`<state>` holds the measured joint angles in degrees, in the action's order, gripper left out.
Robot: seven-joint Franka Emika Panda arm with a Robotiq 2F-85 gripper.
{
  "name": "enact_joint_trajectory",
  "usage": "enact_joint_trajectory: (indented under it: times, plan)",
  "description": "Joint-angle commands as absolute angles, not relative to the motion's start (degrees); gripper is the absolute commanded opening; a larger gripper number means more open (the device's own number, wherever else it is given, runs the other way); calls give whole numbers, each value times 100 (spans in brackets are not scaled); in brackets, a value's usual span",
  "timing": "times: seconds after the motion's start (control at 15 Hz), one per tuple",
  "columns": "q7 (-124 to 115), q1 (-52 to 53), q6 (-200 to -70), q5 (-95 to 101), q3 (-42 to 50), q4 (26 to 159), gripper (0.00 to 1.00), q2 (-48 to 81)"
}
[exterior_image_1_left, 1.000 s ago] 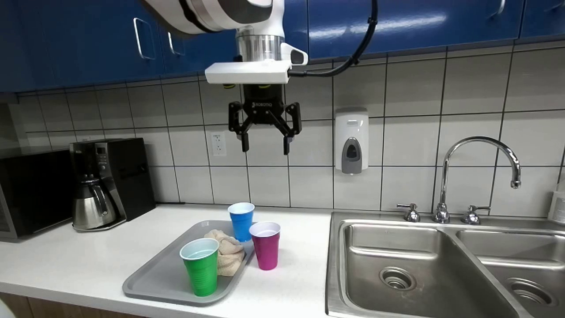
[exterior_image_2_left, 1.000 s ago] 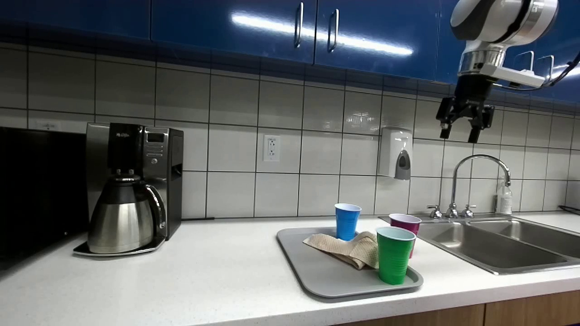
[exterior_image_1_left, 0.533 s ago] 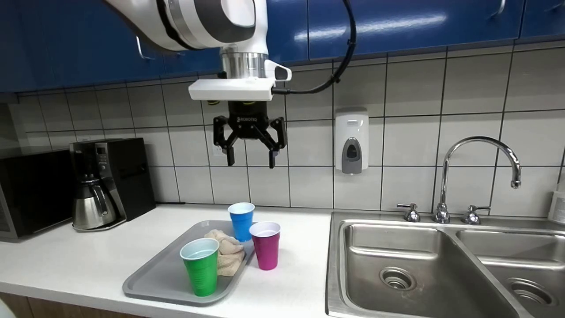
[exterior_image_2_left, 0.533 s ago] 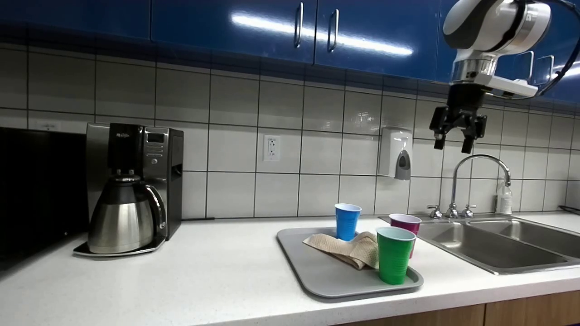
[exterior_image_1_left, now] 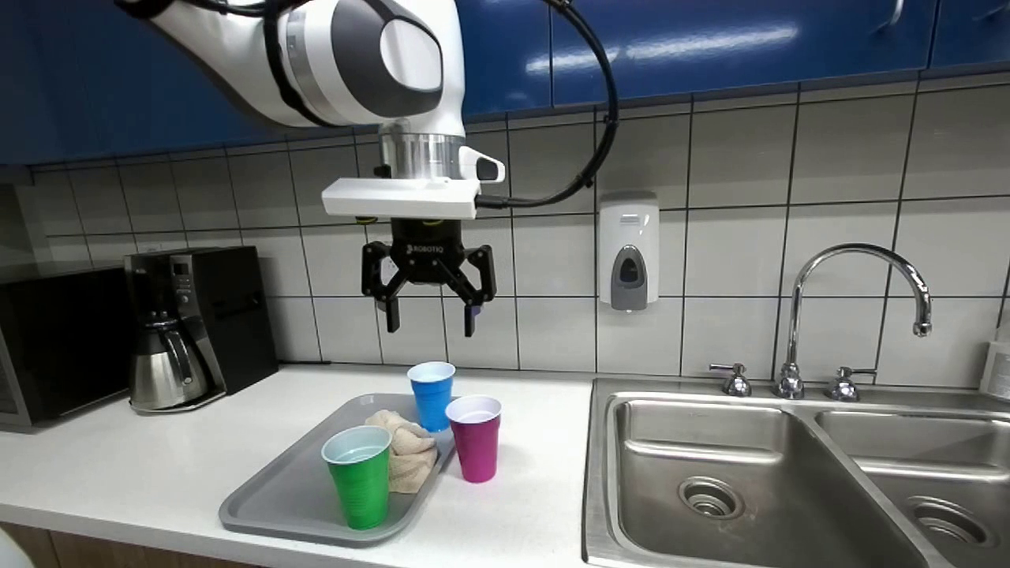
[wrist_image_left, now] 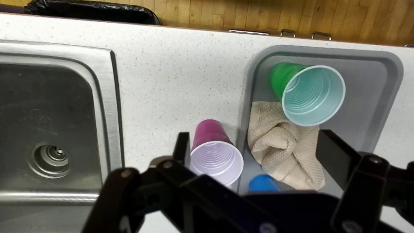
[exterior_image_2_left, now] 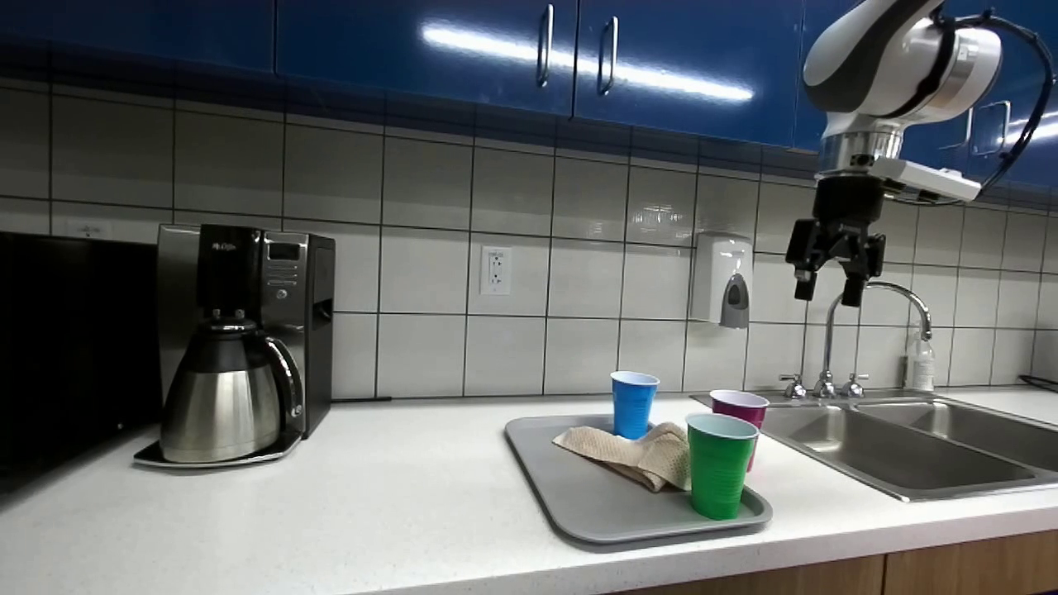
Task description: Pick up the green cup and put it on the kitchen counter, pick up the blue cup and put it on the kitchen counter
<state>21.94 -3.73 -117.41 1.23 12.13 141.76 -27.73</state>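
Your gripper (exterior_image_1_left: 431, 322) has come down over the past second and drifted slightly away from the sink (exterior_image_1_left: 600, 465), its jaws standing well apart, grasping nothing. The descent reads as the approach to a first pick; both transfers appear yet to be made. The green cup (exterior_image_1_left: 359, 485) stands upright on the grey tray (exterior_image_1_left: 300, 481), at the corner toward the sink and the front edge of the kitchen counter (exterior_image_1_left: 544, 442); the blue cup (exterior_image_1_left: 432, 398) stands on the same tray, nearer the counter's back edge. Neither has shifted. The purple cup (exterior_image_1_left: 476, 446), no part of your job, stands on the counter just beside the tray, on its sink side. Which cup you are making for cannot be told, and your height over the rims is hard to judge. In the wrist view your gripper covers most of the blue cup (wrist_image_left: 263, 183); in an exterior view the green cup (exterior_image_2_left: 717, 475) hides part of the purple cup. Your arm (exterior_image_1_left: 379, 79) is cut off at the top, and the counter's end corners lie out of frame.
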Motion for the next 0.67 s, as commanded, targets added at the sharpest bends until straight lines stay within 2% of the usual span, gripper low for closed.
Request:
enact_joint_trajectory:
  times: [0.0, 0.6]
  plan:
    - [2412, -322, -11989, 207, 1153, 14464, 100, -2892]
    - [2605, -42, -12522, 184, 1071, 14908, 100, -2673]
